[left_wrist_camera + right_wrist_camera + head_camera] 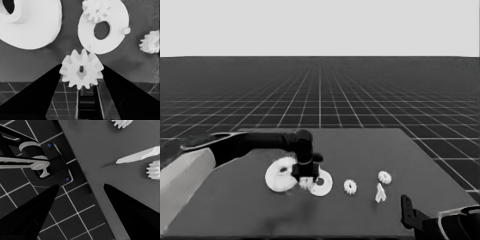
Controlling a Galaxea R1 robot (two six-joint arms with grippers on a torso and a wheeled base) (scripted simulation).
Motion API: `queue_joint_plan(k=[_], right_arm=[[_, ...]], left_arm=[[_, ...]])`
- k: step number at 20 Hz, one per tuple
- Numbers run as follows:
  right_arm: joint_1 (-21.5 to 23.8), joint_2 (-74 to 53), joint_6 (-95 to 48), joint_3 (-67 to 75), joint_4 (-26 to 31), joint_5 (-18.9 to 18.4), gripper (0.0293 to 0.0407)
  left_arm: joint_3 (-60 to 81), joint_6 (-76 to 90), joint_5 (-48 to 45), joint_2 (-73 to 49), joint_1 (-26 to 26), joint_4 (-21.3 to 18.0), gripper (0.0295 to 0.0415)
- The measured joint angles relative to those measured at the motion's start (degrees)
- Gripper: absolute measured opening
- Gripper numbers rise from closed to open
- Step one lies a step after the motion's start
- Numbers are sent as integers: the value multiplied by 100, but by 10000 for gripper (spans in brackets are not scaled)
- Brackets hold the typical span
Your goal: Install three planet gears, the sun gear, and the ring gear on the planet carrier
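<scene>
Left pincer clamping gear

Larger round part sits left of centre on table; smaller round part just to its right, a narrow gap between them in left wrist view. One gear lies on smaller part beside its hole. Left gripper is over the near edges of both, w/ a gear between its fingers. Further right: loose gear, then thin white piece w/ another gear behind it. Right gripper parked at near right corner.
</scene>
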Motion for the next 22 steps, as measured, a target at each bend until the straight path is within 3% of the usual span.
queue_joint_plan(k=[8,9,11,18,20,22], right_arm=[[0,0,0,0,0,0,385],[0,0,0,0,0,0,385],[0,0,0,0,0,0,385],[0,0,0,0,0,0,385],[0,0,0,0,0,0,385],[0,0,0,0,0,0,385]], left_arm=[[-739,179,-37,568,-28,-35,312],[-905,309,-74,601,358,378,312],[-1149,482,-154,648,769,750,312],[-1304,585,-218,681,945,930,312],[-1306,587,-219,682,948,933,372],[-1307,587,-220,682,948,934,383]])
